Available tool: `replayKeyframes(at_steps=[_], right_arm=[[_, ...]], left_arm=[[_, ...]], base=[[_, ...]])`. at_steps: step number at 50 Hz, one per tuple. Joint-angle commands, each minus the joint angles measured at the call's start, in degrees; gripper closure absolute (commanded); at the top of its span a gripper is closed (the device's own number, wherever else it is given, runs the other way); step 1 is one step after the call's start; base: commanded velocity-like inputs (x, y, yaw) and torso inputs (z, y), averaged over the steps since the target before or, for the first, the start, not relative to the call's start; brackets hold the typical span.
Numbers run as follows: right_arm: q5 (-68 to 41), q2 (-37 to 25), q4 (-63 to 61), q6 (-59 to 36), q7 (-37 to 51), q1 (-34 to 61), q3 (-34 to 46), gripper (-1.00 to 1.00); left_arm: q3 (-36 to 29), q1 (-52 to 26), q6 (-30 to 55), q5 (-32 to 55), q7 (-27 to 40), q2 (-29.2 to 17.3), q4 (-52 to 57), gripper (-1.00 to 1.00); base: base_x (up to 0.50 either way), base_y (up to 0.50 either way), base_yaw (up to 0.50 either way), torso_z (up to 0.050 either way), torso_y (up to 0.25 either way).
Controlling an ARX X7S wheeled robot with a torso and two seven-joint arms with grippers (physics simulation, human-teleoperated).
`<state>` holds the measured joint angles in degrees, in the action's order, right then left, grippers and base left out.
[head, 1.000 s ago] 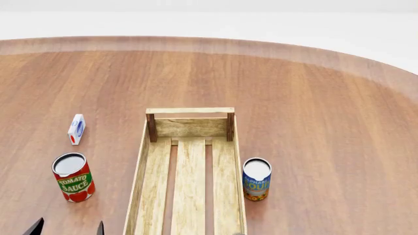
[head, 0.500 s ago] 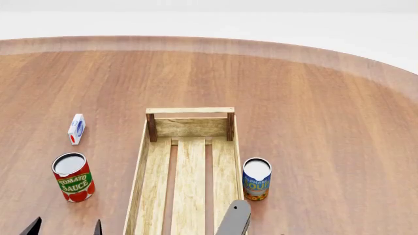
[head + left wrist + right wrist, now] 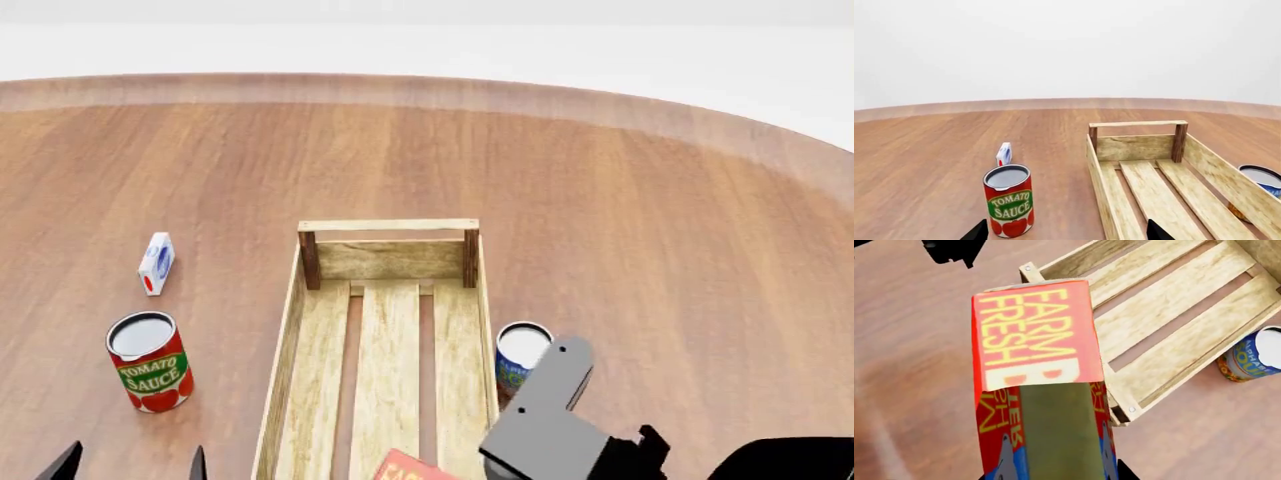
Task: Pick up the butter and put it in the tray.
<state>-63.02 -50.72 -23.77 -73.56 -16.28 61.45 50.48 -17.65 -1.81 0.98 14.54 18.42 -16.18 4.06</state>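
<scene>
The butter (image 3: pixel 1033 335), a red box with yellow "FARM FRESH" lettering, is held between the fingers of my right gripper (image 3: pixel 1051 476), which is shut on it. In the head view only a red corner of the butter (image 3: pixel 411 468) shows, at the bottom edge over the near end of the tray (image 3: pixel 387 226). The tray (image 3: pixel 1167 300) is a long light-wood crate with a slatted bottom, and nothing lies on the slats in view. My left gripper (image 3: pixel 132 466) hangs open near the table's front left, beside the tray (image 3: pixel 1137 123), with nothing between its fingers.
A tomato sauce can (image 3: pixel 150 362) stands left of the tray, and a small white carton (image 3: pixel 156 263) stands behind it. A blue soup can (image 3: pixel 519 352) stands close against the tray's right side, partly behind my right arm (image 3: pixel 554 425). The round table's far edge (image 3: pixel 534 95) curves behind.
My right arm has risen into the head view from the bottom edge, bringing the butter over the tray's near end. The left gripper has stayed put.
</scene>
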Motion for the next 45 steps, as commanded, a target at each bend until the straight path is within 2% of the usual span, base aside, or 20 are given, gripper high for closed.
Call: replayKeyframes(at_steps=[1, 22, 26, 41, 45], right_arm=[[0.03, 0.39, 7.37, 2.75, 2.87, -0.13, -4.77, 1.00], [1.76, 7.31, 18.93, 12.05, 11.59, -2.09, -12.10, 1.00], [2.49, 11.83, 22.74, 15.43, 13.87, -2.26, -13.73, 1.00], [11.39, 26.42, 39.64, 23.62, 12.81, 2.40, -9.63, 1.00], [12.81, 28.14, 42.60, 25.16, 12.30, 2.97, -8.94, 1.00]], left_arm=[[-0.23, 0.05, 0.03, 0.17, 0.18, -0.19, 0.20, -1.00], [-0.55, -0.10, 0.41, 0.52, 0.56, -0.59, 0.69, -1.00], [-0.91, -0.10, 0.21, 0.34, 0.51, -0.50, 0.50, -1.00], [-1.23, 0.20, 0.10, 0.28, 0.77, -0.94, 1.05, -1.00], [-1.27, 0.23, 0.04, 0.27, 0.85, -1.03, 1.07, -1.00]], base=[[0.00, 0.00, 0.00, 0.000, 0.000], [0.00, 0.00, 0.00, 0.000, 0.000], [0.00, 0.00, 0.00, 0.000, 0.003], [0.00, 0.00, 0.00, 0.001, 0.001], [0.00, 0.00, 0.00, 0.000, 0.003]])
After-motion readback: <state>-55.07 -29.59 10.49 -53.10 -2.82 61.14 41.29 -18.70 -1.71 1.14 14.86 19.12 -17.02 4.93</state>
